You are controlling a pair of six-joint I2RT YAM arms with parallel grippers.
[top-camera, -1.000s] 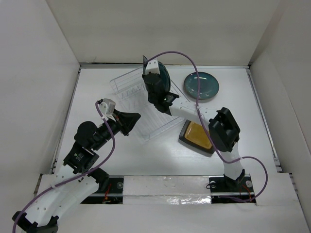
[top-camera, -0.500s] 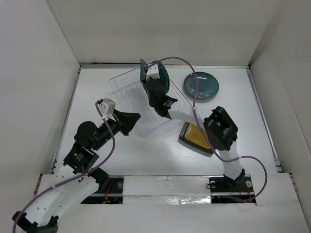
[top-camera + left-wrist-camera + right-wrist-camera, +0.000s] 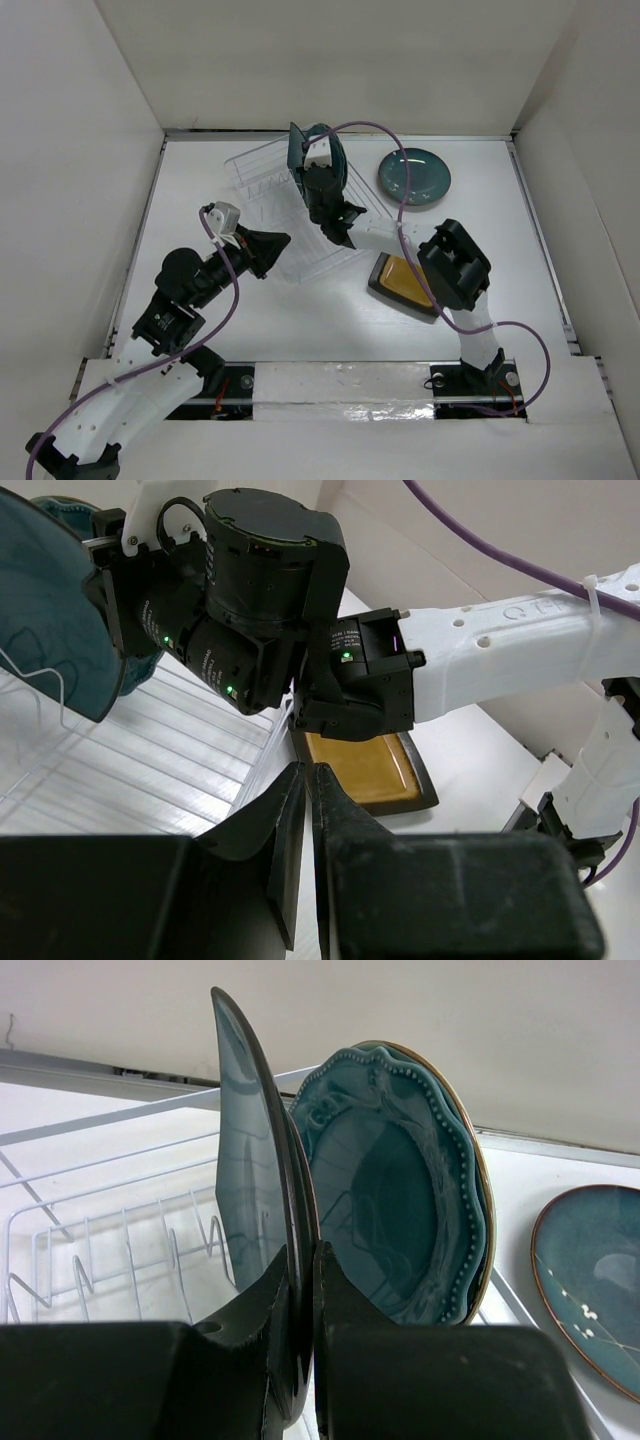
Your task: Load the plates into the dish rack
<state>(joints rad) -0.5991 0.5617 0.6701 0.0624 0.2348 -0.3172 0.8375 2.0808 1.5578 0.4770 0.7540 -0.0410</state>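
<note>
The right gripper (image 3: pixel 300 1260), clamped on the rim of the upright teal square plate (image 3: pixel 245 1160), has lowered it over the far end of the dish rack (image 3: pixel 262 185), just beside the standing teal scalloped plate (image 3: pixel 400 1190), so slotting seems next; the left gripper (image 3: pixel 305 800) waits closed, empty.

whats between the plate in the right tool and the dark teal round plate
In the right wrist view, the teal scalloped plate, standing on edge in the dish rack, lies between the held square plate and the dark teal round plate.
</note>
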